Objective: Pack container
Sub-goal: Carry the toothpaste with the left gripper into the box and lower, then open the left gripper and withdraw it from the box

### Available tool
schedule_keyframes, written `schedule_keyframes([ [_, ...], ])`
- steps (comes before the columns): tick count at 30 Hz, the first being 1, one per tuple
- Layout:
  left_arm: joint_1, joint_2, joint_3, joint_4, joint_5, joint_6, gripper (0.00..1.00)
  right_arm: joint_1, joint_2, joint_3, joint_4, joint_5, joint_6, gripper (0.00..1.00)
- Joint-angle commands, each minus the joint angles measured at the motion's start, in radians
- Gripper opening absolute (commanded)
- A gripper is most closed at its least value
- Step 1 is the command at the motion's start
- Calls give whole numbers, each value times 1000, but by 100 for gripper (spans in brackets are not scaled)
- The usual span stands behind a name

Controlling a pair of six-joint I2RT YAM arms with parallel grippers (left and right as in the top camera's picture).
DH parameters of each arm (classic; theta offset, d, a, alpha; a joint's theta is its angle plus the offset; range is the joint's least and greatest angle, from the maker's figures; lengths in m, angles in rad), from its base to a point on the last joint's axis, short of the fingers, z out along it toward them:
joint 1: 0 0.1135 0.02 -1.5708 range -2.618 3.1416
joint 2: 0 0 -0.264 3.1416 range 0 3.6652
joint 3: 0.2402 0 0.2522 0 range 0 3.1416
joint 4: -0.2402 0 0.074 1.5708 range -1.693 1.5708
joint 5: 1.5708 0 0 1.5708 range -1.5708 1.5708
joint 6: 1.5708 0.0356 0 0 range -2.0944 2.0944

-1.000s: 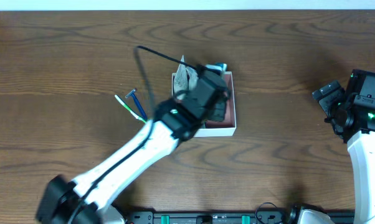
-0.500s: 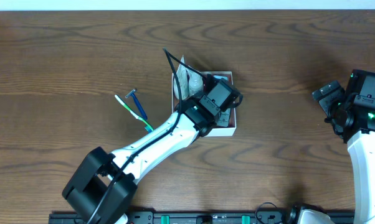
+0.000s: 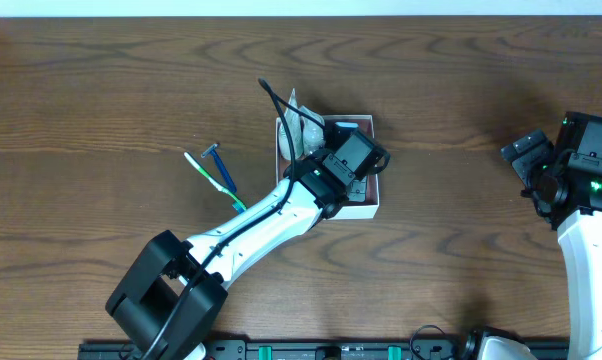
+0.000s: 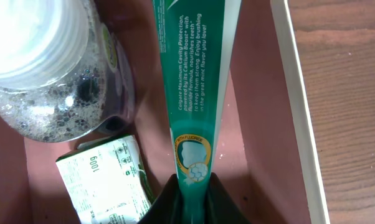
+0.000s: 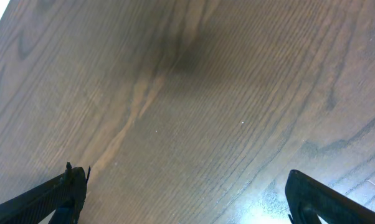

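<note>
Left gripper (image 4: 190, 186) pinched flat glossy green tube (image 4: 194, 81) inside thin-walled pink container (image 4: 299, 106); speckled clear jar (image 4: 44, 68) at 10 o'clock. Right gripper (image 5: 187, 193) gaped over grained table (image 5: 206, 93).

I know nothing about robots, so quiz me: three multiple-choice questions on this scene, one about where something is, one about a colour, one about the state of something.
1. Where is the toothpaste tube?
A. on the floor
B. inside the box
C. on a shelf

2. What colour is most of that tube?
A. red
B. yellow
C. green

3. How is the right gripper?
A. open, holding nothing
B. shut on a spoon
C. shut, empty

Answers:
1 B: the tube lies within the box's white wall, its end pinched by the left gripper.
2 C: its printed face is green, with white along one side.
3 A: its two fingers stand wide apart with only the table between them.
</note>
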Motion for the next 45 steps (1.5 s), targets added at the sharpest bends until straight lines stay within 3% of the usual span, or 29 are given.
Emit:
schedule_keyframes([
  [1, 3, 11, 16, -3, -34, -24, 12, -7, 3, 10, 0, 3, -14, 99],
  [5, 3, 11, 16, -2, -34, -24, 27, -7, 3, 10, 0, 3, -14, 99],
  [8, 3, 11, 16, -2, -34, -24, 32, -7, 3, 10, 0, 3, -14, 99],
  [19, 2, -40, 34, 10, -23, 27, 33, -7, 3, 10, 0, 3, -14, 99],
  [26, 2, -269, 60, -84, -35, 98, 33, -7, 3, 10, 0, 3, -14, 99],
  [29, 13, -387, 60, -165, -110, 100, 34, -7, 3, 10, 0, 3, -14, 99],
  [37, 178, -525, 55, -455, -318, -11, 36, -7, 3, 10, 0, 3, -14, 99],
  [45, 386, -415, 21, -434, -307, -35, 40, -7, 3, 10, 0, 3, -14, 99],
])
